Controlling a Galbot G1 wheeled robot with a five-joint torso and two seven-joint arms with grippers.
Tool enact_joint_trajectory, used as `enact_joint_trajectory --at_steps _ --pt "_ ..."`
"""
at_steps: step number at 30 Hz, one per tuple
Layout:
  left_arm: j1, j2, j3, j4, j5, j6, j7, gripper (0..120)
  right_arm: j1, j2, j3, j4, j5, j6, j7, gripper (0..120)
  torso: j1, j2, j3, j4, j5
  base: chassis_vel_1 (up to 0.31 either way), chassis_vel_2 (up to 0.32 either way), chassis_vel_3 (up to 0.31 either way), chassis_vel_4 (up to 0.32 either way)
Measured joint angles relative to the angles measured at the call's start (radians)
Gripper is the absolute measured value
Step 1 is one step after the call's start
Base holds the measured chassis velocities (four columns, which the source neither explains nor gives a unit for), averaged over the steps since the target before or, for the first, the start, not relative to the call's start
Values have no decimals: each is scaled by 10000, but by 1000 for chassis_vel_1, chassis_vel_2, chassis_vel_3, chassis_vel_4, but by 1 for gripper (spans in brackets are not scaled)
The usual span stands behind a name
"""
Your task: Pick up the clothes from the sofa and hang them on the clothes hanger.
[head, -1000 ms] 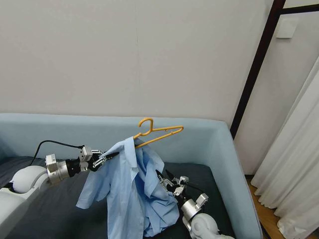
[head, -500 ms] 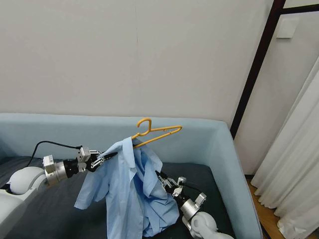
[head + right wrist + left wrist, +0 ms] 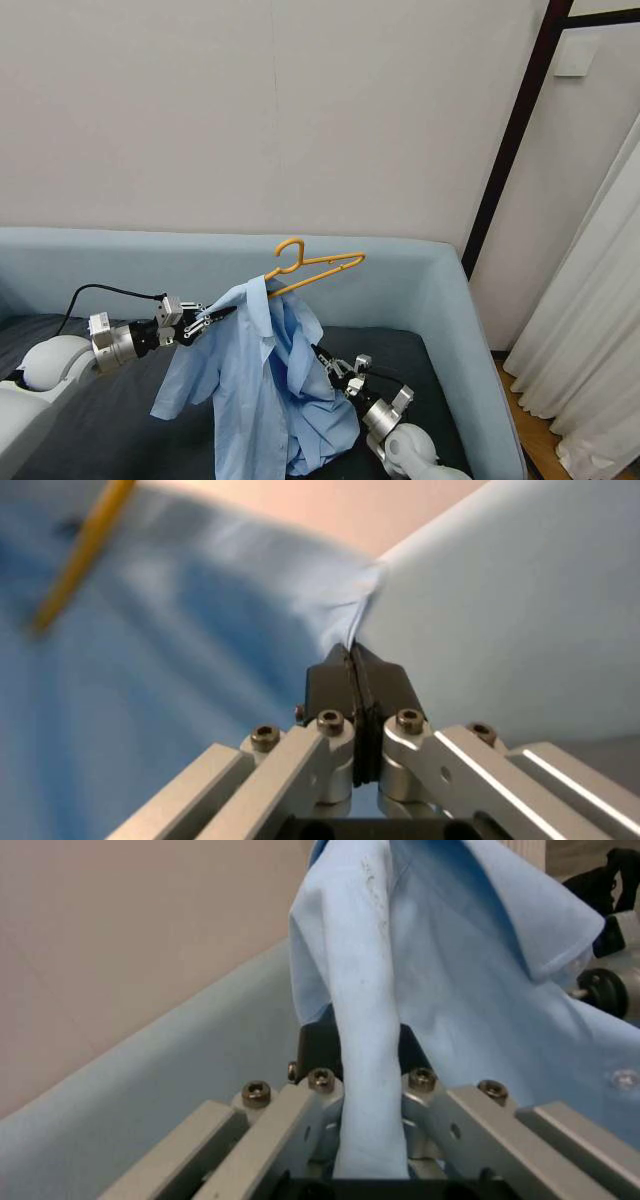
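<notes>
As the light-blue shirt [image 3: 255,390] hangs in the air above the sofa [image 3: 445,300], your robot's left hand [image 3: 212,318] reaches in from the left and pinches a fold of the cloth near the shoulder. Your left wrist view shows the black fingertips [image 3: 318,1046] clamped on either side of a rolled band of blue fabric. Your right hand [image 3: 324,358], low and to the right of the garment, has its two fingertips pressed flat together on a thin edge of the shirt, and the cloth runs away from the tips in the right wrist view.

An orange hanger [image 3: 312,267] sits at the top of the shirt. Its hook points up in front of the sofa's back, one arm is tucked into the collar, and the other juts out bare toward the right. You cannot tell from these views what bears the hanger's weight.

The shirt's body drapes down between the two hands. One short sleeve falls below the left hand, and the lower part bunches just under the right hand, down by the dark seat cushion [image 3: 120,420]. Behind the pale-blue sofa stands a plain wall [image 3: 250,110], and a white curtain [image 3: 590,350] hangs at the far right.
</notes>
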Motion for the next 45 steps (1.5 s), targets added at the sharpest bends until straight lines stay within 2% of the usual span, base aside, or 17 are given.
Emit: enact_joint_trajectory --at_steps 2,8,17,23,29,37,42,45 --pt "24 -64 -41 19 -3 -41 98 1 75 -108 356 629 -157 160 1180 0 0 0 0 0 -2 0 0 0 0" --pt "17 -192 -61 72 -9 -205 355 1 254 -517 1064 2157 -727 301 2668 0 0 0 0 -2 -2 0 0 0 0" --pt "-138 -124 -67 57 -12 -230 552 1 311 -1016 1654 3659 -2166 -174 4064 0 1 0 -1 -1 -1 0 0 0 0" --pt "-217 -80 -94 36 -159 -331 705 1 446 -1200 1711 4004 -2659 -732 4928 0 0 0 -1 0 -1 0 0 0 0" --pt "-224 -24 -95 -101 -456 -354 595 1 584 -1253 1641 3635 -2754 -954 5241 0 1 0 0 -1 2 0 0 0 0" --pt "-177 -4 -95 -80 -336 -354 608 1 723 -1234 1631 3340 -2471 -966 5142 0 1 0 0 1 -3 0 0 0 0" --pt "-180 -30 -104 1 -213 -354 602 1 262 -1294 1496 3421 -1948 -914 4574 0 1 0 0 -1 -3 0 0 0 0" --pt "-202 -31 -105 45 -180 -354 602 1 -257 -1320 1256 3408 -1701 -805 3606 0 0 0 -1 -1 -3 0 0 0 0"
